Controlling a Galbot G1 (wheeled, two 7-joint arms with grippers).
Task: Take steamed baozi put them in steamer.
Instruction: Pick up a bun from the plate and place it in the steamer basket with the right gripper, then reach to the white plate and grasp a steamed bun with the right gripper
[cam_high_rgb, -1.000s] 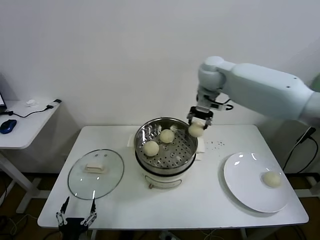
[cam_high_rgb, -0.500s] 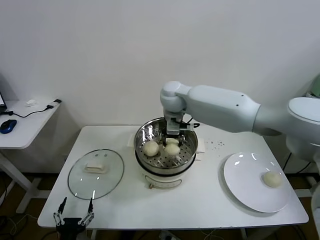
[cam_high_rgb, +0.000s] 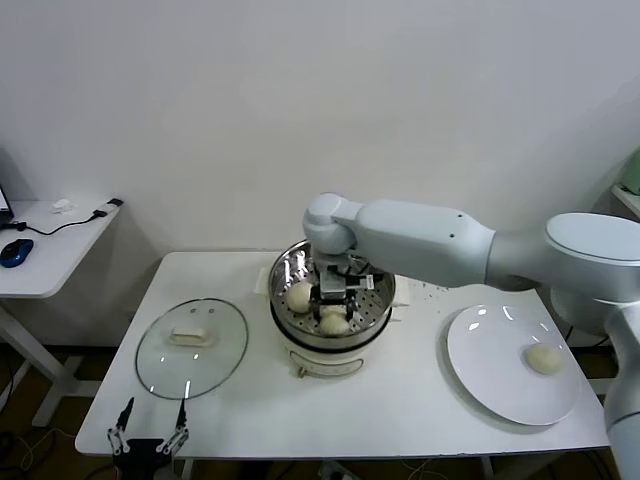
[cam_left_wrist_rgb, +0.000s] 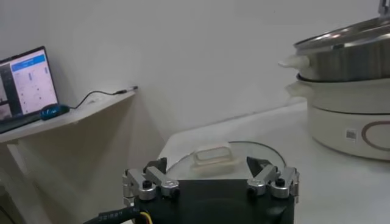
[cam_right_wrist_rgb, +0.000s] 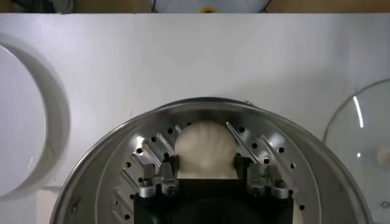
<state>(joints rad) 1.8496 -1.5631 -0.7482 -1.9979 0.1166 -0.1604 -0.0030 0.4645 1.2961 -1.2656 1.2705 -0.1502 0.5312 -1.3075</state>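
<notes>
Right gripper (cam_right_wrist_rgb: 207, 173) sat low inside the steamer (cam_high_rgb: 300, 262), fingers (cam_right_wrist_rgb: 166, 167) partly spread either side of a bun (cam_right_wrist_rgb: 206, 149) resting on the perforated floor; contact unclear. Another bun (cam_high_rgb: 300, 295) lay beside it, one more on the plate (cam_high_rgb: 490, 370). Left gripper (cam_left_wrist_rgb: 210, 176) hung off the surface (cam_high_rgb: 400, 400) edge, fingers wide apart, holding nothing.

The right arm reaches in from the worktop's right edge, its white upper links stretched leftward across the far side and its wrist bent straight down over the middle. The right gripper (cam_high_rgb: 333, 300) points downward, its jaws standing a little apart on either side of a round cream-white dough bun (cam_right_wrist_rgb: 206, 148). The left gripper (cam_high_rgb: 150, 441) is parked just beyond the worktop's near edge on the left, higher than the surface, jaws spread wide with nothing between them.
</notes>
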